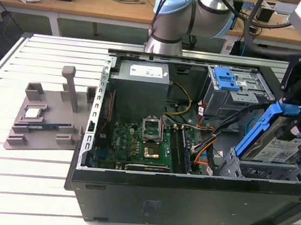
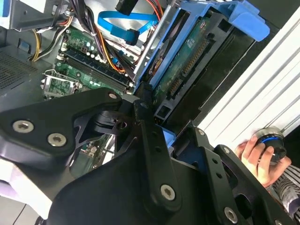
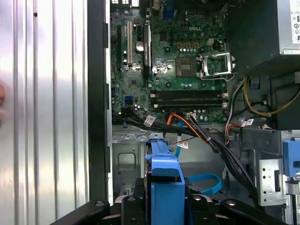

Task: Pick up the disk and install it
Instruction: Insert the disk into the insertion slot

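In the exterior view my gripper [image 1: 298,112] is shut on the disk [image 1: 280,143], a silver-grey drive with a blue-and-white label in a blue carrier frame [image 1: 257,127]. The disk hangs tilted, its lower end inside the open computer case [image 1: 183,203], over the grey drive bay [image 1: 263,170] at that view's right. In the first wrist view the blue carrier [image 3: 164,183] sits between my black fingers [image 3: 129,202]. In the second wrist view the disk's green circuit-board underside [image 2: 187,61] shows beyond the gripper's black linkage [image 2: 140,122].
Inside the case lie the motherboard [image 1: 142,141], a grey power supply box [image 1: 141,84], loose black and orange cables [image 1: 206,149], and a grey cage topped by a blue bracket [image 1: 225,77]. A grey fixture [image 1: 46,117] stands on the slatted table. A person's hand [image 2: 255,157] rests beside the case.
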Action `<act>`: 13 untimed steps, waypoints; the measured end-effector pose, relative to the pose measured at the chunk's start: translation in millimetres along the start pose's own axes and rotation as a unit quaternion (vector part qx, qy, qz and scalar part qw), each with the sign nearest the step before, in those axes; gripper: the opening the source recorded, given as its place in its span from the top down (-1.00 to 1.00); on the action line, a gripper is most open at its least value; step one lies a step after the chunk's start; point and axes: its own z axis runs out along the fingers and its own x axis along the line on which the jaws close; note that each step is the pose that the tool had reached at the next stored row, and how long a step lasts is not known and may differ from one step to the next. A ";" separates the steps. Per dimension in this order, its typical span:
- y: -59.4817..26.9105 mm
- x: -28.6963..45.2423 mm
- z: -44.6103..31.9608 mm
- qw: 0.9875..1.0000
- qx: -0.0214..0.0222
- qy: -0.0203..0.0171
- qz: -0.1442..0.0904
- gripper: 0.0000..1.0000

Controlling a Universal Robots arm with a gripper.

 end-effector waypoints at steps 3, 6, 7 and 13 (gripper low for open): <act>-0.4 0.3 6.4 1.000 0.000 0.000 0.000 0.26; -1.0 0.7 14.0 1.000 0.000 0.000 0.000 0.26; -1.2 0.8 16.8 1.000 0.000 0.000 0.000 0.26; -1.5 1.0 20.3 1.000 -0.001 0.000 -0.001 0.26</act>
